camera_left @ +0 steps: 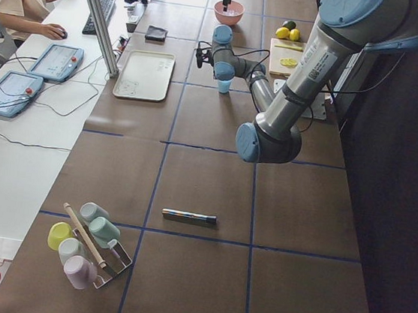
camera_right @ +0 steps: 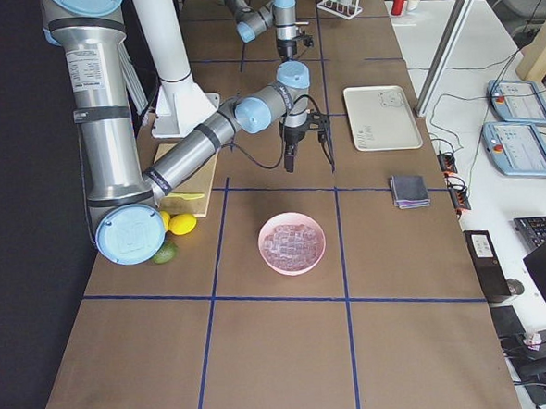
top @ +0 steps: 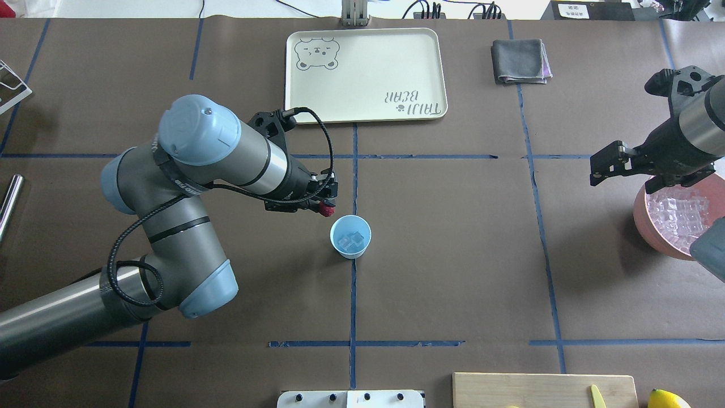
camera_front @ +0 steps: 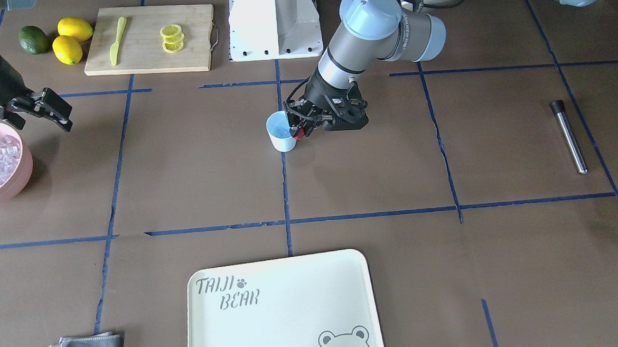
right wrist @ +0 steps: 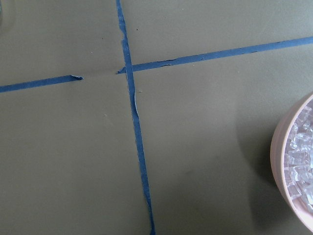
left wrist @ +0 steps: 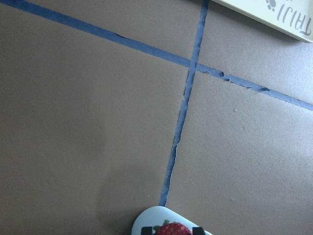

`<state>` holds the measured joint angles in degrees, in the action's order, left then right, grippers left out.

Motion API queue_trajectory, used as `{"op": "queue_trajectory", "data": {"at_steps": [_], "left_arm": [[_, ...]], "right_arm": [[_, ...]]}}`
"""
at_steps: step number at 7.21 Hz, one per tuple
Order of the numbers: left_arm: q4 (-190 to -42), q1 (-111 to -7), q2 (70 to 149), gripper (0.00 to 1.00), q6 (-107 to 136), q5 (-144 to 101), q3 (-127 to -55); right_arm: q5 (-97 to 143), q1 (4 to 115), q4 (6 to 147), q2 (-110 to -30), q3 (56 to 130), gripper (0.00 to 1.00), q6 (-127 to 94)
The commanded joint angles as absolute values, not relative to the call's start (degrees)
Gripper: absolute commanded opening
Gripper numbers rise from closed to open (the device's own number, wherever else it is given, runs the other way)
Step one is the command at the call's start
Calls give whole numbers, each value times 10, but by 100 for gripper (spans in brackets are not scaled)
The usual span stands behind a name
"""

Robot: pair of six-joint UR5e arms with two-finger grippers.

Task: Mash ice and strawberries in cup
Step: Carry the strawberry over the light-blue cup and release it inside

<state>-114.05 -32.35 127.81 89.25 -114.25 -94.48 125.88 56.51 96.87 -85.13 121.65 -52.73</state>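
The left arm (top: 249,153), at nine o'clock overhead, is silver-grey tubing with pale-blue joint caps, black bands, one small screw (top: 208,111) in a cap and a black cable (top: 115,249) looped alongside. The left hand (top: 325,207) and right hand (top: 596,170) are black and angular. The white pedestal (camera_front: 274,22) shows dark bolt holes.

Brown table (camera_front: 394,190): cup (camera_front: 280,133), tray (camera_front: 285,323), bowl (camera_front: 23,173)

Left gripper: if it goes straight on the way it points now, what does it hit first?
Likely the cup: the left gripper, shut on the strawberry, points at its near rim. Height over the rim is unclear.
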Motion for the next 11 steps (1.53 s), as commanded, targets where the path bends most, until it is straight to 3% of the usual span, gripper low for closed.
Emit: {"op": "queue_trajectory", "data": {"at_steps": [1,5,6,7,9,11], "left_arm": [[-1140,-320,1291,0,896,-1140,-945],[-1139,-299,1284,9,897,-1139,-947],[-1139,-298,1283,44,900,-1139,-947],[-1140,-296,1283,99,899,-1136,-949],[-1139,-299,1281,100,899,-1137,-954],[-1105,-353,1190,100,851,-1145,-1060]], "right_arm": [[1259,565,969,-851,1217,99,-527],[1259,565,969,-850,1219,99,-527],[1259,565,969,-850,1220,99,-528],[1259,565,969,-850,1220,99,-528],[1260,565,969,-851,1218,99,-527],[1272,590,968,-865,1212,99,-486]]}}
